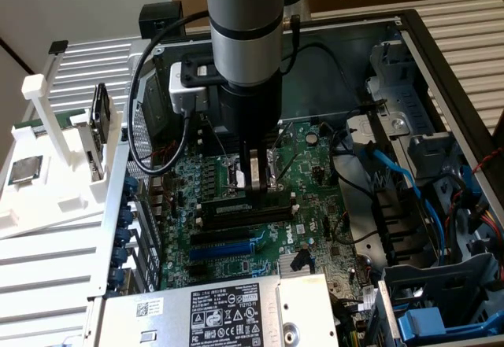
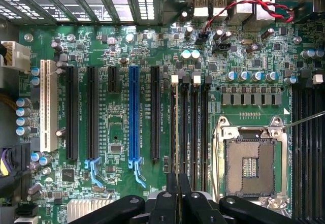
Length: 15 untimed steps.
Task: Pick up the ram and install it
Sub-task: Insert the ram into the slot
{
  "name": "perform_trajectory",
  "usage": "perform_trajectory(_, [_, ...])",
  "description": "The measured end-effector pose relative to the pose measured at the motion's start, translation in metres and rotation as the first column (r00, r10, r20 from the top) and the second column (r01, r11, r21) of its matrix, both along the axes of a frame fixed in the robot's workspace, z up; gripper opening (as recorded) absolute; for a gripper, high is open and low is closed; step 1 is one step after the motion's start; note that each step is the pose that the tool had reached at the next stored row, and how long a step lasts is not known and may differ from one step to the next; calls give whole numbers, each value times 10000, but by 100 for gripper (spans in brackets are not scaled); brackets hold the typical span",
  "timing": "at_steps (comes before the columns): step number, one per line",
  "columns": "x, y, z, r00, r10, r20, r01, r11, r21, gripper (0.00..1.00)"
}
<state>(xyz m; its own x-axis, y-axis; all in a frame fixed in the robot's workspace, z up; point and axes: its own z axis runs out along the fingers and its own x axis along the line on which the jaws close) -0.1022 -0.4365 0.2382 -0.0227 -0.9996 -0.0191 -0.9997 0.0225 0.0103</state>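
Nearest to me the gripper is closed, its tips right above the ram, which seems to stand edge-up in the slot just under them, so I judge a slow, straight push at its middle will seat it without tilting.

Uneven light fills the exterior view. The white rack on its left is bright and nearly washed out; the inside of the computer case is dimmer. The arm carries a pale sheen and shades the motherboard below. In the wrist view, vent slots blaze white and the gripper is a dark shape.
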Motion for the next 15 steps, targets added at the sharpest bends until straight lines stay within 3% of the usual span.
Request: perform_trajectory(15, [1,9,-12,10000,70,0,-70,10000,-1,13])
